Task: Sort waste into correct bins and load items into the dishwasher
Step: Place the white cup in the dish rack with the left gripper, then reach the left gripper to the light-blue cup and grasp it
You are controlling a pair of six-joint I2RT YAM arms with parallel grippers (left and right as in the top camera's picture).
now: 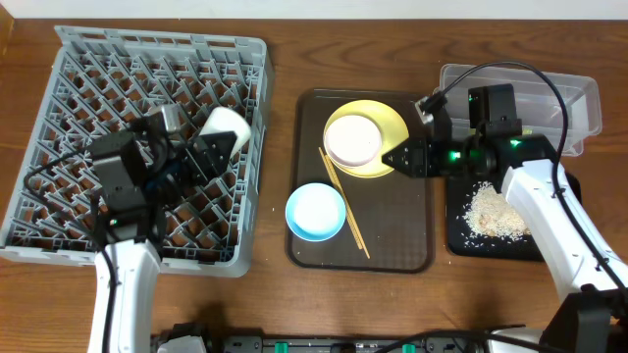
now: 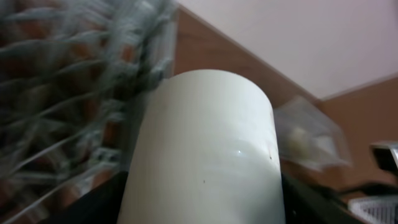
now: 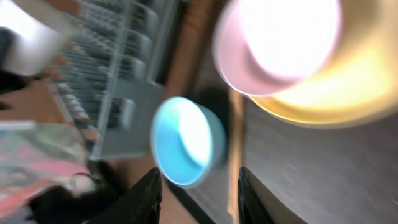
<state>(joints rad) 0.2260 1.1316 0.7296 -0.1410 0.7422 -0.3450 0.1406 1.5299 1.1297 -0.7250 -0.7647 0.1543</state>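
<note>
The small white cup (image 1: 226,125) hangs over the right side of the grey dishwasher rack (image 1: 88,88), held between the fingers of my left gripper (image 1: 218,142). It fills the left wrist view as the cup (image 2: 205,149). My right gripper (image 1: 395,157) hovers open and empty at the right rim of the yellow plate (image 1: 392,123), which carries the white bowl (image 1: 351,142). The light blue bowl (image 1: 316,211) and the chopsticks (image 1: 343,203) lie on the brown tray (image 1: 397,235). Beige rice scraps (image 1: 496,211) sit in the black tray (image 1: 461,240). In the right wrist view, the blue bowl (image 3: 183,140) lies ahead of my right gripper (image 3: 199,199).
The clear plastic tub (image 1: 559,93) stands at the back right, partly under my right arm. The black tray lies just in front of it. The brown tray sits between the rack and the two bins, with bare wooden table around them.
</note>
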